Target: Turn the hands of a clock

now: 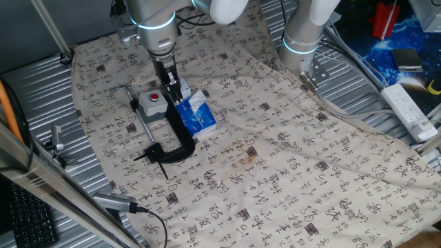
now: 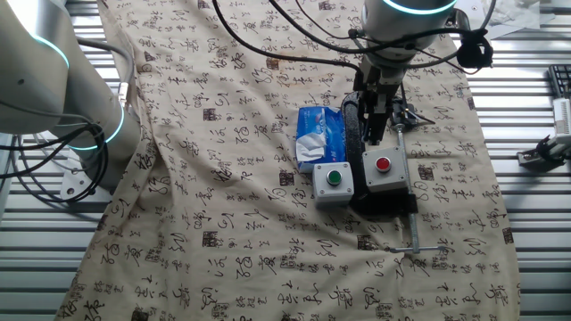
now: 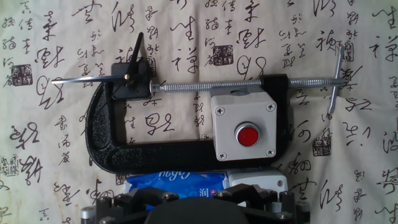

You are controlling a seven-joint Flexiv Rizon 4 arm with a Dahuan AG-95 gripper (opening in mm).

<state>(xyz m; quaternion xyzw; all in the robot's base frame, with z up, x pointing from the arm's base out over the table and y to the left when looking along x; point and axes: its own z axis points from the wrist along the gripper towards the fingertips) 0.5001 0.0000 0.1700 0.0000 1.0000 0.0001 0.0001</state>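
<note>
In the one fixed view, you find the clock [image 1: 157,153] at the near end of the black clamp [image 1: 180,138] on the patterned cloth [image 1: 289,158], its hands [image 1: 153,157] sticking out as thin black slivers. The gripper [image 1: 178,90] hangs above the far end of the clamp, near the grey box with the red button [image 1: 153,101] and the blue-and-white carton [image 1: 196,114], well apart from the clock. You cannot tell here how wide the fingers stand; nothing appears to be in them.

In the other fixed view, the gripper [image 2: 376,111] sits over the clamp [image 2: 355,134], just behind the red-button box [image 2: 384,169] and a second box with a green button [image 2: 333,181]. The clock shows just right of the fingers, and the finger gap stays unreadable.

In the hand view, you see the clock [image 3: 130,79] best: a small flat black square pinched at the tip of the silver screw [image 3: 211,87] in the clamp [image 3: 118,155]. The long hand [image 3: 90,79] points left, the short one [image 3: 139,55] points up, and they meet at a small brassy hub [image 3: 130,77]. Only the gripper body shows along the bottom edge, so its opening remains unknown.

Judge the hands as very light, thin and easily bent. The clamp should keep the body still, so push gently sideways on a hand partway along it, or close to the hub, rather than pinching the tip.
</note>
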